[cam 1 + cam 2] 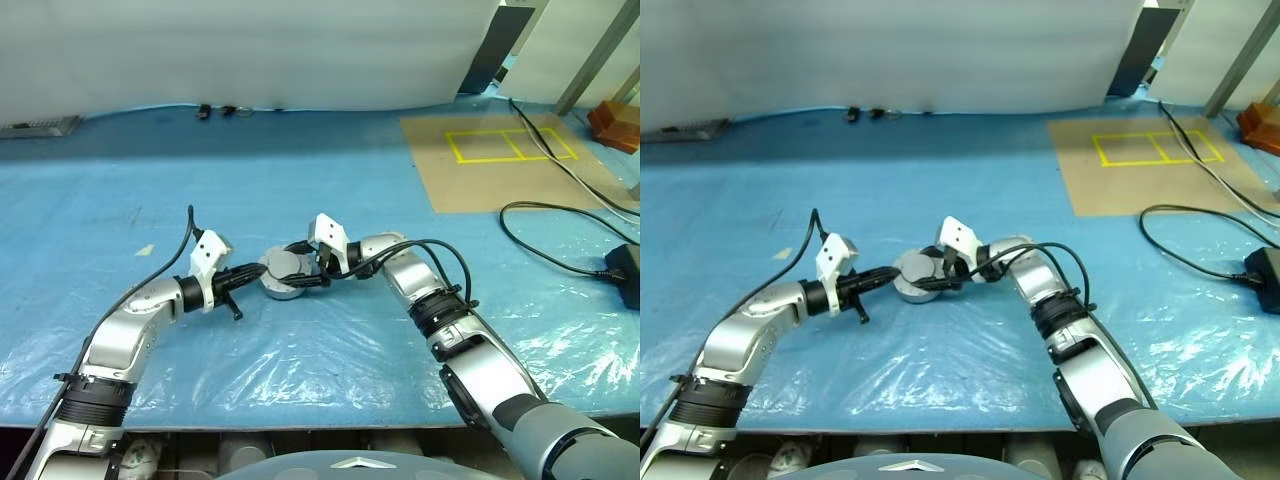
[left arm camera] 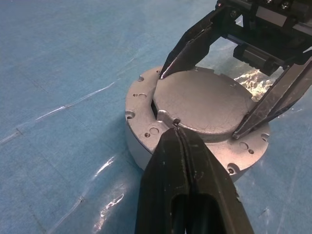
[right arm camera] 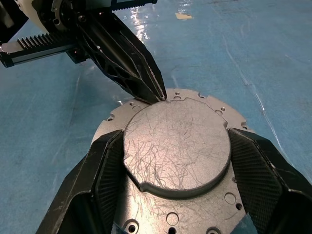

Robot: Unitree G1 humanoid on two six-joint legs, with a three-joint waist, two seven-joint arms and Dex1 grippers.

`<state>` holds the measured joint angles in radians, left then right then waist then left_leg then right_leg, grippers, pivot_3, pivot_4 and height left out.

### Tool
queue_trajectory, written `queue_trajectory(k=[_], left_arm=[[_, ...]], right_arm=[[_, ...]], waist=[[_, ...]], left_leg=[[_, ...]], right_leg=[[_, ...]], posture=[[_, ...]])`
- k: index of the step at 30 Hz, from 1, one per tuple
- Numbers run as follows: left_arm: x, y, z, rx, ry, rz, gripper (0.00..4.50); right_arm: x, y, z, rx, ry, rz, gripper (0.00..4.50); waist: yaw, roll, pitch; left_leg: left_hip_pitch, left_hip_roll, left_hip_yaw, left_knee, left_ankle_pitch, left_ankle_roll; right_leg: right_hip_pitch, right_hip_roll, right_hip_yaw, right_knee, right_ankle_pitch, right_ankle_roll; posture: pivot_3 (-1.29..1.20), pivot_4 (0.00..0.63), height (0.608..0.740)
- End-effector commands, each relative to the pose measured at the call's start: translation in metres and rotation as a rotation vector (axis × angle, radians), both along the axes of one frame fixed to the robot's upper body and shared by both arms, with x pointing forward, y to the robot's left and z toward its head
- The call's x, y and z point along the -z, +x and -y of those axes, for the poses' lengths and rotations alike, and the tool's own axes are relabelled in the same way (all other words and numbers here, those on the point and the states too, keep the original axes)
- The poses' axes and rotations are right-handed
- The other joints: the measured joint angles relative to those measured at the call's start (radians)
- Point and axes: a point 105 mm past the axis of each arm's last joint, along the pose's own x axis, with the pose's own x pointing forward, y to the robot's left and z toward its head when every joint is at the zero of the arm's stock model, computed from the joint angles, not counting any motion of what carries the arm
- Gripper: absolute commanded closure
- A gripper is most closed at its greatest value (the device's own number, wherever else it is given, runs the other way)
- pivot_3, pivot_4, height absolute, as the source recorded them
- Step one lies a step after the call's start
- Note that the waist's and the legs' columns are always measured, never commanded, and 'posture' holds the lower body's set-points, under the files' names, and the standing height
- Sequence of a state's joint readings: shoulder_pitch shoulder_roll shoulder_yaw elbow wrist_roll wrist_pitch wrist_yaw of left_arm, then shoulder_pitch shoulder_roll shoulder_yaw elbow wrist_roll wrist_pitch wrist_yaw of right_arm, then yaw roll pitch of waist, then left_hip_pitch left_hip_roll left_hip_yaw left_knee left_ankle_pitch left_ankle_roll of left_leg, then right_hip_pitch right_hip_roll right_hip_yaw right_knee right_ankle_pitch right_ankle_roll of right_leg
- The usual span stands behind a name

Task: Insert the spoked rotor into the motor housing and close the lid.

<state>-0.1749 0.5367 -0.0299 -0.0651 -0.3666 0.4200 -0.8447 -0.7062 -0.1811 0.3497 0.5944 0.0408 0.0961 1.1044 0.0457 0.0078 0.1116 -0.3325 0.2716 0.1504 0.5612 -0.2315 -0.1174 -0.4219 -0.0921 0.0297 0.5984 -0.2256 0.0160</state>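
The motor housing [image 2: 138, 146] sits on the blue table mid-scene, between both arms. The lid [image 3: 185, 165] lies on top of it, plain gray face with raised centre upward. My right gripper [image 3: 176, 141] reaches in from the right, its two fingers pressed against opposite sides of the lid's raised centre. My left gripper [image 2: 176, 126] comes from the left, shut, its joined tips touching the edge of that raised centre. In the left eye view the lid [image 1: 283, 267] shows between the left gripper [image 1: 259, 271] and the right one. The spoked rotor is hidden.
A brown board with yellow tape squares [image 1: 500, 160] lies at the back right. Black cables [image 1: 560, 250] and a black box [image 1: 625, 272] lie on the right. Small dark items [image 1: 220, 110] sit by the white backdrop. The table's front edge runs just before my arms.
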Motion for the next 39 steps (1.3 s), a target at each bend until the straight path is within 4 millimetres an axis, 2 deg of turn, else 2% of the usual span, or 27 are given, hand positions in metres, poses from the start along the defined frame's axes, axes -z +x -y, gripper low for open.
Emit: queue_trajectory(k=[1, 5, 9, 12, 18, 24, 26, 28, 31, 32, 36, 39], left_arm=[[0.014, -0.004, -0.007, -0.004, 0.041, -0.037, 4.49], [0.015, -0.006, -0.007, 0.009, 0.048, -0.042, 4.49], [0.014, -0.004, -0.002, 0.02, 0.054, -0.029, 4.5], [0.011, -0.004, 0.002, 0.034, 0.055, -0.016, 4.5], [0.013, -0.003, 0.002, 0.038, 0.058, -0.017, 4.5], [0.014, -0.003, 0.002, 0.037, 0.06, -0.016, 4.5], [0.013, -0.003, 0.003, 0.036, 0.062, -0.012, 4.5], [0.012, -0.003, 0.004, 0.037, 0.058, -0.008, 4.5], [0.012, -0.003, 0.003, 0.035, 0.058, -0.006, 4.5], [0.012, -0.003, 0.003, 0.033, 0.059, -0.006, 4.5], [0.014, -0.002, 0.001, 0.024, 0.066, -0.007, 4.5], [0.014, -0.004, 0.001, 0.023, 0.062, -0.008, 4.5]], right_arm=[[0.064, -0.011, 0.041, 0.108, -0.212, -0.174, 1.53], [0.055, -0.009, 0.036, 0.115, -0.152, -0.155, 1.53], [0.044, -0.008, 0.031, 0.12, -0.091, -0.163, 0.07], [0.035, -0.005, 0.03, 0.116, -0.062, -0.159, 0.03], [0.003, 0.006, 0.029, 0.136, 0.065, -0.115, 0.03], [-0.046, 0.018, 0.031, 0.16, 0.242, -0.078, 0.03], [-0.063, 0.022, 0.034, 0.187, 0.335, -0.13, 0.03], [-0.071, 0.017, 0.036, 0.162, 0.369, -0.167, 0.03], [-0.072, 0.012, 0.038, 0.154, 0.379, -0.219, 0.03], [-0.067, 0.012, 0.04, 0.169, 0.359, -0.252, 0.03], [-0.028, 0.022, 0.056, 0.335, 0.291, -0.544, 0.03], [-0.019, 0.027, 0.066, 0.425, 0.345, -0.8, 0.03]], waist=[[-0.001, 0.0, 0.0], [-0.001, 0.0, 0.0], [-0.002, 0.0, 0.0], [-0.004, 0.001, 0.0], [-0.002, 0.002, 0.002], [-0.003, 0.0, 0.009], [-0.004, 0.0, 0.01], [-0.004, 0.001, 0.011], [-0.002, 0.0, 0.011], [-0.001, 0.0, 0.011], [-0.002, 0.0, 0.011], [-0.002, 0.002, 0.013]], left_leg=[[0.0, 0.0, 0.0, 0.0, 0.0, 0.0], [0.0, 0.0, 0.0, 0.0, 0.0, 0.0], [0.0, 0.0, 0.0, 0.0, 0.0, 0.0], [0.0, 0.0, 0.0, -0.001, 0.0, 0.0], [-0.001, 0.0, 0.0, -0.001, 0.0, 0.0], [-0.003, 0.0, 0.0, -0.001, 0.0, 0.0], [-0.003, 0.0, 0.0, -0.001, 0.0, 0.0], [-0.003, 0.0, 0.0, -0.003, 0.0, 0.0], [-0.002, 0.0, 0.0, -0.004, 0.0, 0.0], [-0.002, 0.0, 0.0, -0.004, 0.0, 0.0], [-0.002, 0.0, 0.0, -0.004, 0.0, 0.0], [-0.003, 0.0, 0.0, -0.004, 0.0, 0.0]], right_leg=[[0.0, 0.0, 0.0, 0.0, 0.0, 0.0], [0.0, 0.0, 0.0, 0.0, 0.0, 0.0], [0.0, 0.0, 0.0, -0.001, 0.0, 0.0], [0.0, 0.001, 0.0, -0.002, 0.0, 0.0], [0.0, 0.0, 0.0, -0.004, 0.0, 0.0], [-0.002, 0.001, -0.001, -0.008, 0.001, 0.001], [-0.002, 0.001, -0.001, -0.008, 0.001, 0.002], [-0.002, 0.002, -0.001, -0.008, 0.003, 0.004], [-0.002, 0.001, -0.001, -0.008, 0.003, 0.004], [-0.002, 0.001, -0.001, -0.008, 0.003, 0.004], [-0.001, 0.001, -0.001, -0.008, 0.003, 0.004], [-0.001, 0.001, -0.001, -0.007, 0.001, 0.001]], posture=[[0.0, 0.15, 0.74], [0.0, 0.15, 0.74], [0.0, 0.15, 0.74], [0.0, 0.15, 0.74], [0.0, 0.15, 0.74], [0.0, 0.15, 0.74], [0.0, 0.15, 0.74], [0.0, 0.15, 0.74], [0.0, 0.15, 0.74], [0.0, 0.15, 0.74], [0.0, 0.15, 0.74], [0.0, 0.15, 0.74]])
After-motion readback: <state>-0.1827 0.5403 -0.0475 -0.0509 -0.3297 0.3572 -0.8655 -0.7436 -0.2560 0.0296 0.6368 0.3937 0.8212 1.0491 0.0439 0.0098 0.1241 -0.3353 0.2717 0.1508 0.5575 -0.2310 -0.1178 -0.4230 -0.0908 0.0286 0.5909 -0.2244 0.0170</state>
